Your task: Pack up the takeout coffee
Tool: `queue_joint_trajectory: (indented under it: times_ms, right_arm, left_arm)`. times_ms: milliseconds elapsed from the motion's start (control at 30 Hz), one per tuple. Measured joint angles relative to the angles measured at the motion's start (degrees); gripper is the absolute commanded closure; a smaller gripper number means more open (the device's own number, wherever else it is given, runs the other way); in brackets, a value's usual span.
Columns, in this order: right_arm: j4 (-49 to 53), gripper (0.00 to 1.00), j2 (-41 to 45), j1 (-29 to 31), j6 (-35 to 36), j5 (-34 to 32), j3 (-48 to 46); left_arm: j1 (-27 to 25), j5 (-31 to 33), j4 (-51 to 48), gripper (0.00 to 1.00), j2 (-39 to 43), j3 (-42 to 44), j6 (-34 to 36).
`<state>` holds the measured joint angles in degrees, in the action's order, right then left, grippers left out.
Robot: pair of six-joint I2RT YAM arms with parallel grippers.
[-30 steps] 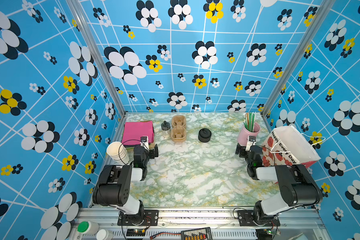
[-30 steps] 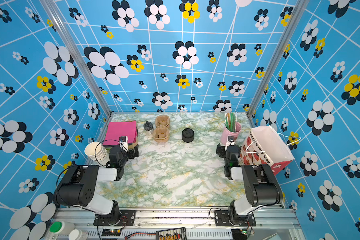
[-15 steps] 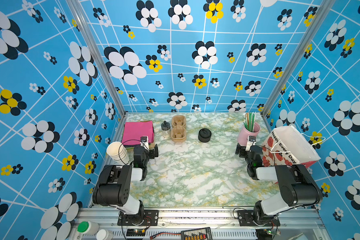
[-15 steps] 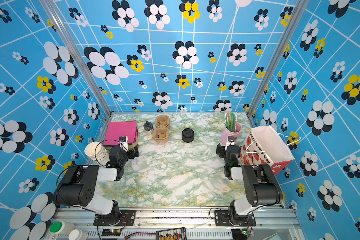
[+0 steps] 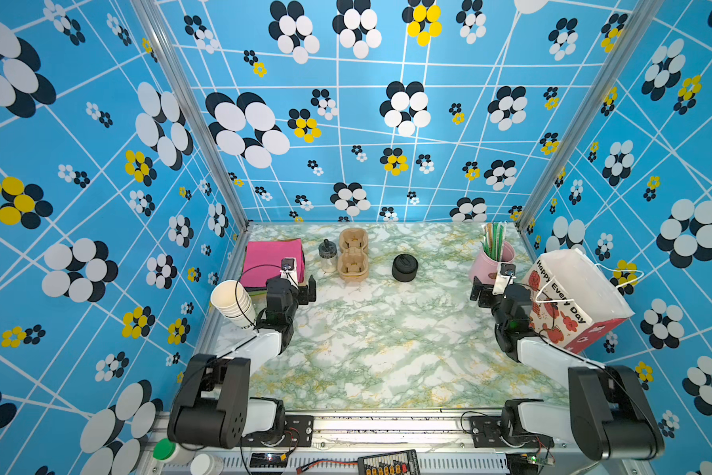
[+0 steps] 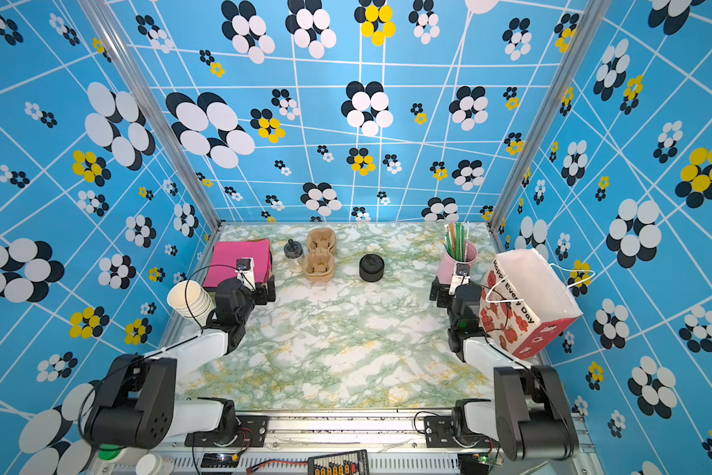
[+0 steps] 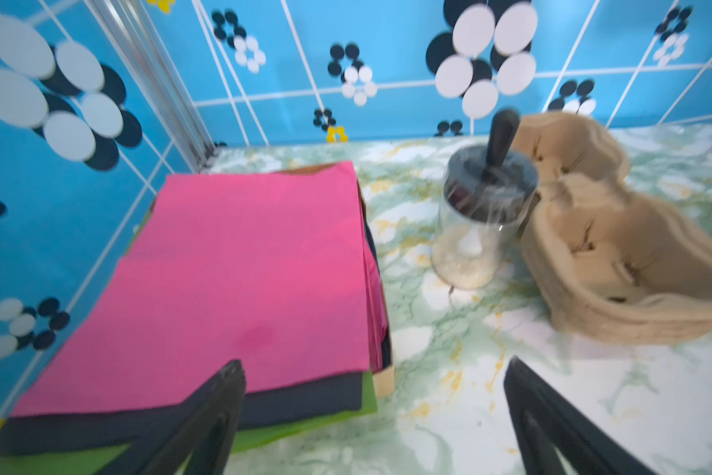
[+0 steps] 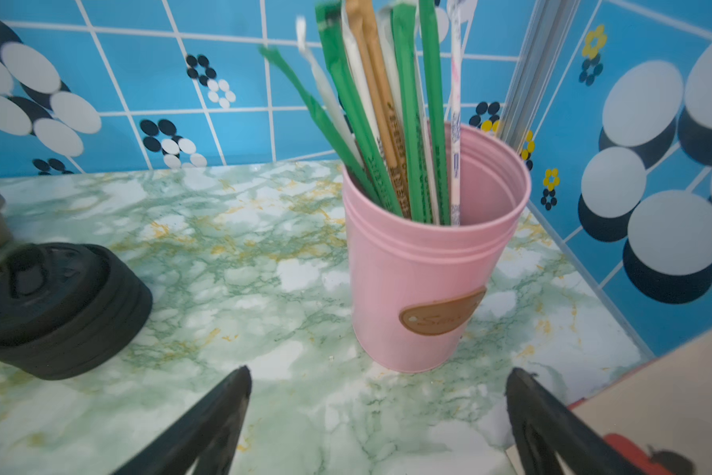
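We found no finished takeout coffee in any view: no single cup wore a lid. Its parts stood well apart on the marble table (image 5: 387,341). A stack of lidless white paper cups (image 5: 231,302) leaned at the left edge, just beside the left arm. A squat stack of black lids (image 5: 404,267) sat near the middle back.

The left gripper (image 7: 373,370) hung with jaws wide and empty beside a pile of pink napkins (image 7: 243,267). The right gripper (image 8: 379,372) gaped just as wide and empty before a pink tin (image 8: 424,279) of wrapped straws.

We judged a lidded paper cup to be light, thin-walled and easy to crush. The safest hold looked to be around the upper wall, just under the stiff rolled rim, and gentle enough not to pop the lid.

The white and red paper bag (image 5: 572,283) against the right wall read "Happy Every Day". Dark marks low on the cup stack were too small to read. The tin's brown oval tag and the straw wrappers' print were too blurred.
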<state>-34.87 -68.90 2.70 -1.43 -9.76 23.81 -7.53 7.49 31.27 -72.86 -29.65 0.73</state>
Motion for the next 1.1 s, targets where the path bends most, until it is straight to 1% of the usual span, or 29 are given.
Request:
queue_joint_trajectory:
  times_ms: [133, 267, 400, 533, 600, 700, 767, 867, 1100]
  right_arm:
    - [9.42, 0.01, 9.09, 0.0, -1.27, 3.26, 3.76]
    - [18.91, 0.01, 13.94, 0.42, -2.27, 7.08, 8.81]
    - [26.1, 0.01, 14.99, 2.51, -2.84, 10.51, 13.53]
    - [31.5, 0.01, 13.9, 8.5, -3.08, 13.05, 16.81]
    - [33.07, 0.01, 12.31, 11.32, -2.99, 13.68, 17.9]
    - [34.69, 0.01, 9.16, 15.26, -2.03, 13.84, 18.8]
    - [35.8, 0.01, 7.5, 16.68, -1.14, 13.73, 18.8]
    - [37.7, 0.01, 6.67, 17.0, -0.22, 12.87, 18.8]
    - [41.05, 0.01, 8.28, 17.0, 0.63, 11.87, 20.13]
  left_arm:
    - [-6.03, 3.8, -14.6, 0.01, 9.49, -9.35, 0.42]
    - [-9.97, 6.32, -31.76, 0.01, 15.96, -20.98, 0.33]
    - [-10.23, 9.53, -48.81, 0.05, 18.93, -33.46, -0.31]
    - [-10.23, 13.6, -65.22, 0.06, 18.93, -43.69, -0.72]
    - [-10.21, 16.15, -72.24, 0.06, 18.12, -46.88, -0.92]
    - [-8.35, 18.01, -79.8, 0.08, 16.31, -48.39, -1.11]
    - [-5.35, 17.62, -83.58, 0.09, 14.6, -48.02, -1.57]
    - [-3.21, 16.2, -85.13, 0.09, 13.49, -45.38, -2.27]
    - [-3.19, 11.63, -84.89, 0.09, 14.56, -41.48, -3.1]
